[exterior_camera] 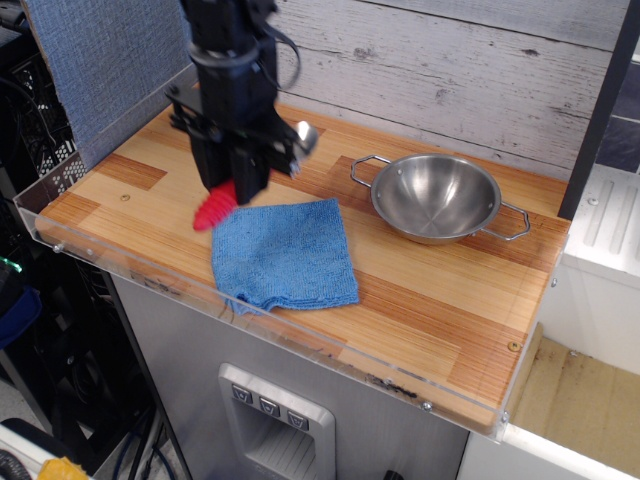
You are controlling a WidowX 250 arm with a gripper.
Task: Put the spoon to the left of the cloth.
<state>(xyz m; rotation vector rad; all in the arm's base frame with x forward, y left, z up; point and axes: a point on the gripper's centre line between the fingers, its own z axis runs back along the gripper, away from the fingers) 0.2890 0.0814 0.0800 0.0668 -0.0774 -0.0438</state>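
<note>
My gripper point(240, 180) is shut on the spoon and holds it in the air above the counter, over the cloth's far left corner. The spoon's red ribbed handle point(214, 210) sticks out below and to the left of the fingers. Its shiny silver bowl point(306, 134) sticks out to the upper right. The blue cloth point(284, 254) lies flat near the counter's front edge, fully uncovered, below and to the right of the gripper.
A steel bowl with two wire handles point(436, 196) stands to the right of the cloth. The wooden counter point(440, 300) has a clear plastic lip along its front and left edges. A grey plank wall point(450, 70) runs behind it.
</note>
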